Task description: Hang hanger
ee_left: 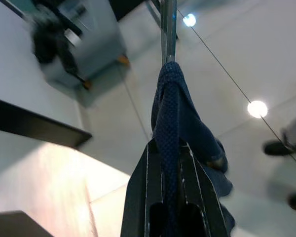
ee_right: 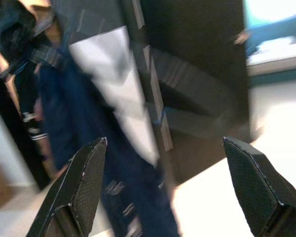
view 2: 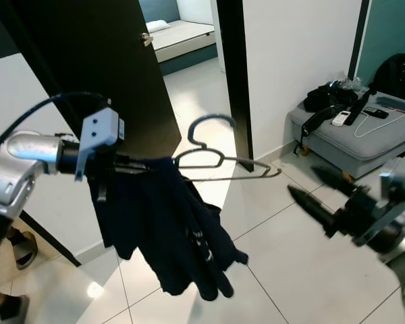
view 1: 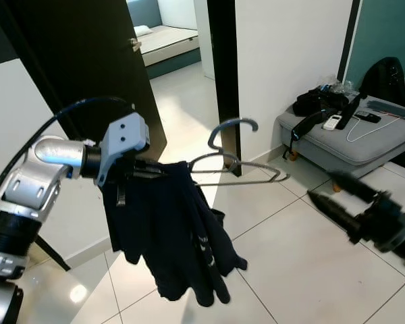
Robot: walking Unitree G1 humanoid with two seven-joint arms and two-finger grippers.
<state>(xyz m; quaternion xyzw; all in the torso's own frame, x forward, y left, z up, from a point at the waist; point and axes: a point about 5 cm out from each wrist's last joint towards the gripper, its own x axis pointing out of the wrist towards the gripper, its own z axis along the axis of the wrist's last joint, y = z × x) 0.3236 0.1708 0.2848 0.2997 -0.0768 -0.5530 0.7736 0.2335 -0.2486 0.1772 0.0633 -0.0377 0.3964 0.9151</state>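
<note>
Left eye view is showing you the left end effector (view 1: 138,169) raised in front of the robot, its fingers closed on the hanger (view 1: 239,169) through the dark garment (view 1: 175,236) draped over it. In the left wrist view the two black fingers (ee_left: 187,197) are pinching the blue cloth w/ no gap, and the metal wire is running on away from them. The hanger is in the air, its hook (view 1: 233,128) pointing up and away from the wrist, in front of the dark door (view 1: 88,61) and the doorway to a bedroom. The garment is hanging down loose above the tiled floor (view 1: 290,256).

The right end effector (view 2: 310,192) is low on the right, wide open and holding nothing, approx. level w/ the free end of the hanger but apart from it. Both right-side pictures are blurred.

Handling, as I am judging it: the wire hanger is light and fairly stiff, but thin, so it may be twisting in the grip. The cloth is soft and could be sliding off the bar if you are tilting it. You are gripping at one shoulder end, so the hook is swinging easily. No rail is visible yet, so I cannot tell where it should be hanging.

A grey bench (view 1: 351,142) w/ cables and small devices is standing by the wall.
</note>
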